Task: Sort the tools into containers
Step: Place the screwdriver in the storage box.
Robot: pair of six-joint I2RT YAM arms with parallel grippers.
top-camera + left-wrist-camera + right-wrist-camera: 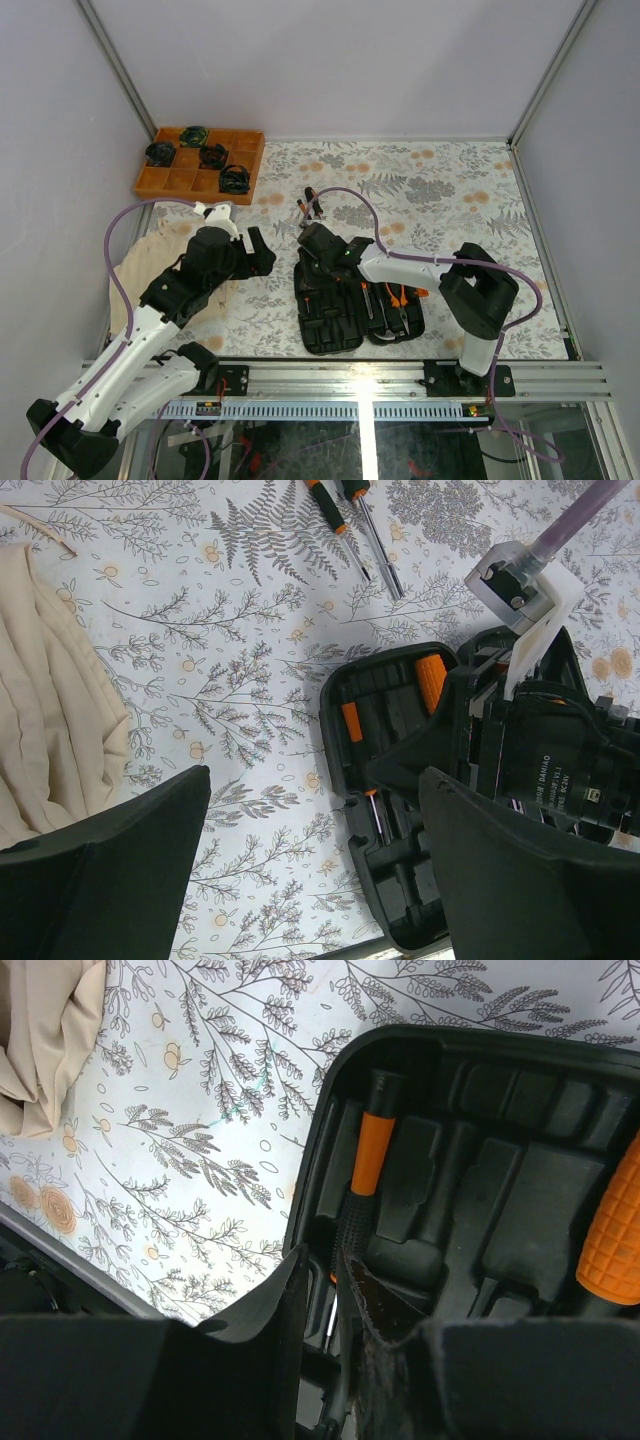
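Note:
The black tool case lies open near the front middle of the table. Pliers lie in its right half. My right gripper is over the case's far left corner. In the right wrist view its jaws are almost together around the collar of an orange-and-black screwdriver that lies in a slot of the case. Another orange handle sits in a slot beside it. Two loose screwdrivers lie beyond the case. My left gripper is open and empty, left of the case.
An orange gridded tray with black-green coils stands at the far left. A beige cloth lies crumpled at the left under my left arm. The two loose screwdrivers show in the left wrist view. A metal rail runs along the front edge.

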